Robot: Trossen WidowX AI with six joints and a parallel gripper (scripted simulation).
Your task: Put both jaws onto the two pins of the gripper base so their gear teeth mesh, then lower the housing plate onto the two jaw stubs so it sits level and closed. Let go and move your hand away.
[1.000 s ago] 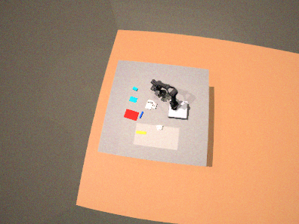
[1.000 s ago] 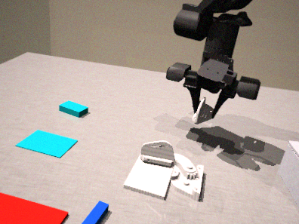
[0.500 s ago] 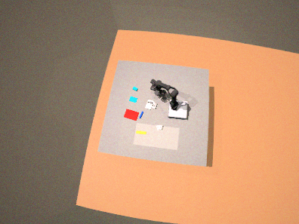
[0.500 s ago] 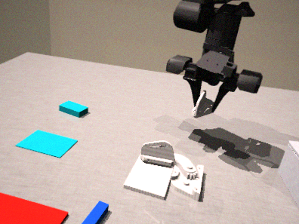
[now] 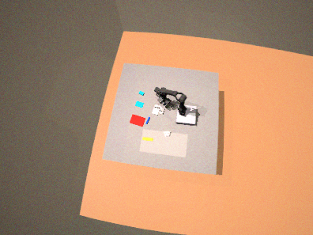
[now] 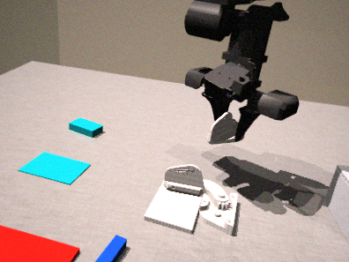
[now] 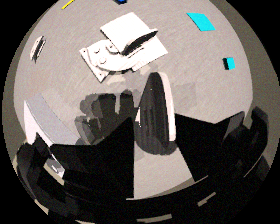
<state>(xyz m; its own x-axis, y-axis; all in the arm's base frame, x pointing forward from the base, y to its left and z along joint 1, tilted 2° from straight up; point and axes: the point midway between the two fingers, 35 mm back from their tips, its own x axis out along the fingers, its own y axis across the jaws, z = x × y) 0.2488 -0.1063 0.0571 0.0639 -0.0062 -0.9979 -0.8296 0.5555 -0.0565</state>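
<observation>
Gripper (image 5: 165,102) (image 6: 228,129) (image 7: 149,118) has its tips clamped on a thin white part (image 6: 222,129) (image 7: 162,110), up in the air near the middle of the frame in the side view. I can't tell if it is a jaw or the lid. It looks tipped, so if it came down this way, its hole might miss the pin. If the tips only pinch a bit of it, a bump could make it spin or slip out.

Just below and left are the base (image 5: 162,110) (image 6: 226,226) (image 7: 100,75) and, right beside it, a white block (image 6: 174,211) (image 7: 122,30) with a fin (image 6: 185,175) sticking up. The fin could get in the way and knock the part. Pushing down hard off to one side could slide the base. If the teeth meet tip to tip, a jaw would sit too high, and then the lid would rock.

Farther off, low in the top view, is a small white bit (image 5: 167,134) (image 7: 37,48). A big box (image 5: 186,115) (image 6: 341,202) (image 7: 47,117) is at the right in the side view.
</observation>
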